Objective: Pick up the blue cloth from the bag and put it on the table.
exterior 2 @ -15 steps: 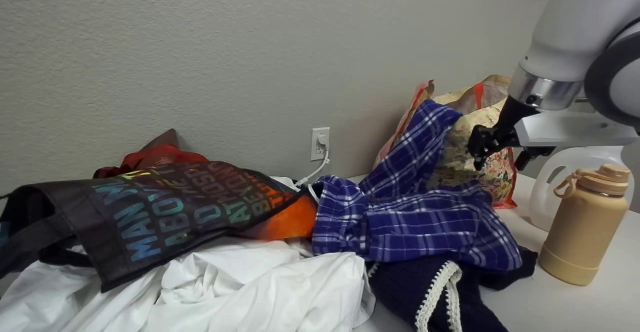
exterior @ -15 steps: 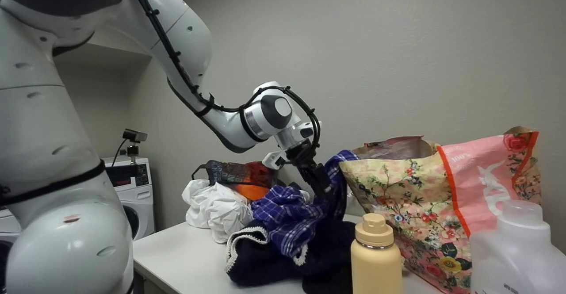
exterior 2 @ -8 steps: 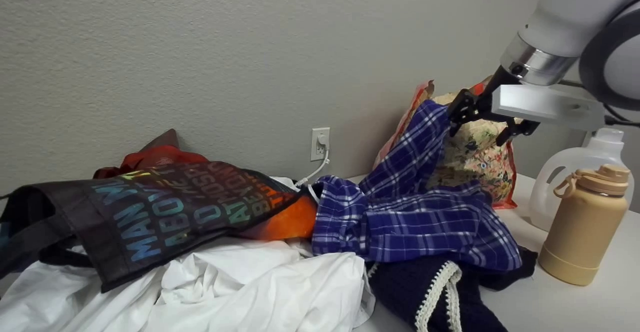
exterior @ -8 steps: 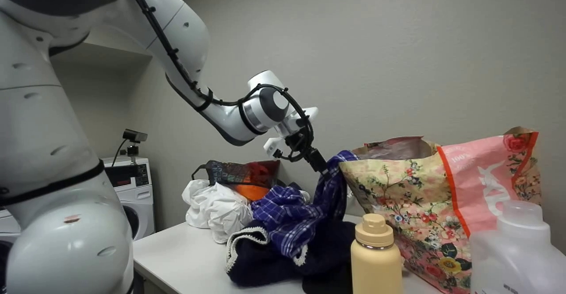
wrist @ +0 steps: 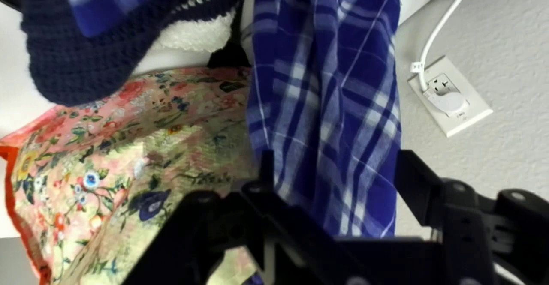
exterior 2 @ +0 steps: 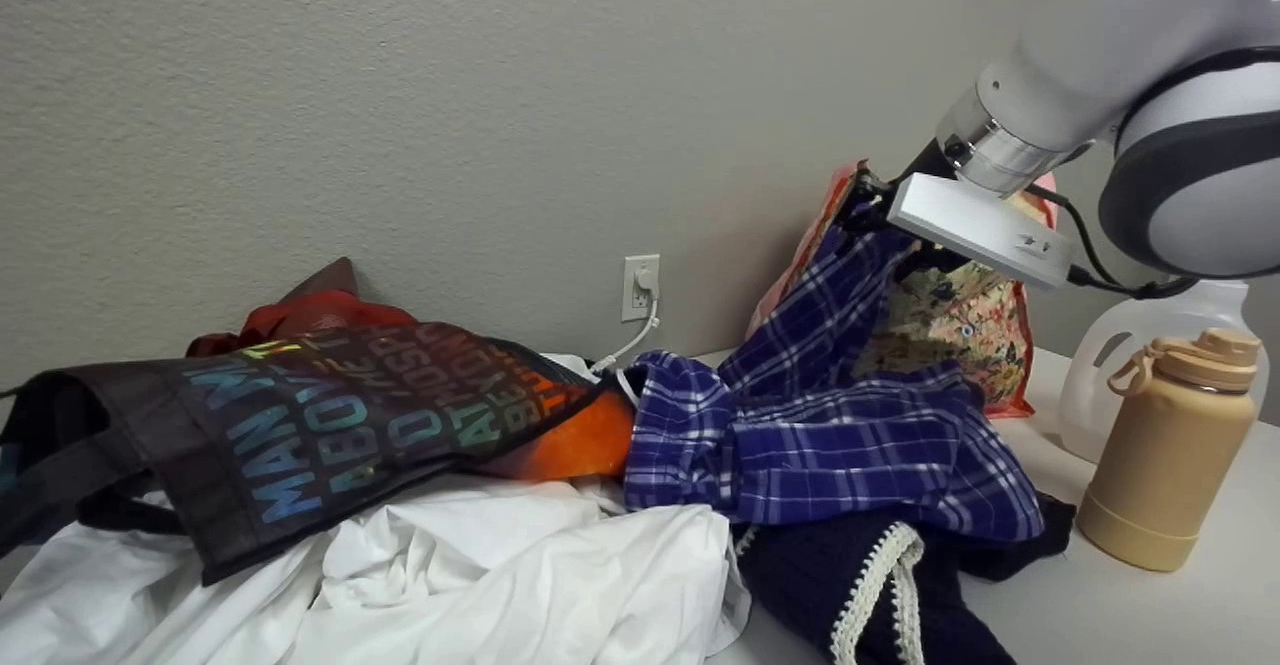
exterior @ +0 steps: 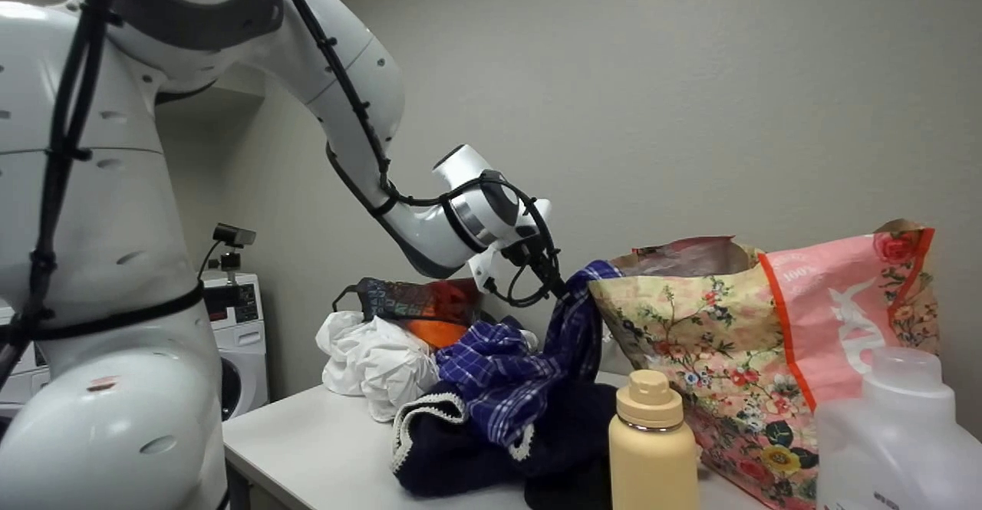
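Here, the gripper (wrist: 336, 161) is spread wide in the wrist view. The blue plaid cloth (wrist: 326, 83) sits in its gap and runs to twelve o'clock; the flowery tote bag (wrist: 141, 152) is at nine o'clock. The cloth hangs from the bag's rim and lies partly on a navy knit (exterior 2: 805, 575).

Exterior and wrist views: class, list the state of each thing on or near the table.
Floral bag: standing, mouth open
Blue cloth: draped, one end at the bag's rim
Gripper: open, blue cloth between its jaws
Navy garment: bunched under the blue cloth
White fabric: crumpled
Dark tote: lying down
Bottle: upright, capped
Jug: upright
Plug: in the outlet
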You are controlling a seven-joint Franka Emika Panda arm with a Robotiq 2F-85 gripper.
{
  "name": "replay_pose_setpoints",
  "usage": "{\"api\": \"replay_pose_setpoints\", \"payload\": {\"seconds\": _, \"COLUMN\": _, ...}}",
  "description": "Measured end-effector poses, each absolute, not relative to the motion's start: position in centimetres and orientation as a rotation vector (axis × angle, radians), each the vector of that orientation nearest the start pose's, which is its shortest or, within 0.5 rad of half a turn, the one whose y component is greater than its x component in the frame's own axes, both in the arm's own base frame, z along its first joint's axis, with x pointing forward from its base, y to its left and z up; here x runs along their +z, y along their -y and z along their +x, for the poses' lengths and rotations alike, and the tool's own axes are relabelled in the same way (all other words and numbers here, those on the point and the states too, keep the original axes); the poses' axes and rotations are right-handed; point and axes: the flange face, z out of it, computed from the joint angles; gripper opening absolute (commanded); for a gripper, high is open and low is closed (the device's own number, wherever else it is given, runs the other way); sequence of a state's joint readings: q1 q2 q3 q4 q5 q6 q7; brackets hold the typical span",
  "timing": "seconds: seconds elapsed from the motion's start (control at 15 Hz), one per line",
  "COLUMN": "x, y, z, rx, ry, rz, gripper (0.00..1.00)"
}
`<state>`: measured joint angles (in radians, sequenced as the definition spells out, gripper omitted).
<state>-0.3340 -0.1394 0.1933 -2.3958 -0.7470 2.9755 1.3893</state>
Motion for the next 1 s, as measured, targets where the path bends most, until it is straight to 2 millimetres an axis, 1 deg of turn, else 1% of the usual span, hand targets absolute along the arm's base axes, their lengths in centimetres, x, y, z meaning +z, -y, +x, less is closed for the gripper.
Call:
{"api": "replay_pose_setpoints", "payload": {"seconds": 0.27, "x": 44.6, "y": 2.4, "z": 51.8, "rx": -1.304, "ry": -1.153, "rz": -2.573, "gripper": 0.12}}
{"api": "replay_pose_setpoints", "payload": {"seconds": 0.33, "x": 44.6, "y": 2.3, "z": 51.8, "rx": -1.331, "ry": -1.152, "rz": -2.565, "gripper": 0.05}}
{"api": "replay_pose_setpoints", "payload": {"seconds": 0.4, "x": 44.5, "y": 2.2, "z": 51.7, "rx": -1.353, "ry": -1.152, "rz": -2.557, "gripper": 0.02}}
{"api": "replay_pose_setpoints", "payload": {"seconds": 0.53, "x": 43.9, "y": 1.9, "z": 51.4, "rx": -1.378, "ry": -1.153, "rz": -2.554, "gripper": 0.0}}
{"api": "replay_pose_setpoints", "payload": {"seconds": 0.67, "x": 42.9, "y": 1.6, "z": 51.3, "rx": -1.36, "ry": -1.152, "rz": -2.569, "gripper": 0.02}}
{"api": "replay_pose_setpoints", "payload": {"seconds": 0.87, "x": 41.0, "y": 1.2, "z": 51.3, "rx": -1.264, "ry": -1.157, "rz": -2.602, "gripper": 0.01}}
{"api": "replay_pose_setpoints", "payload": {"seconds": 1.0, "x": 40.6, "y": 0.6, "z": 51.3, "rx": -1.204, "ry": -1.132, "rz": -2.62, "gripper": 0.01}}
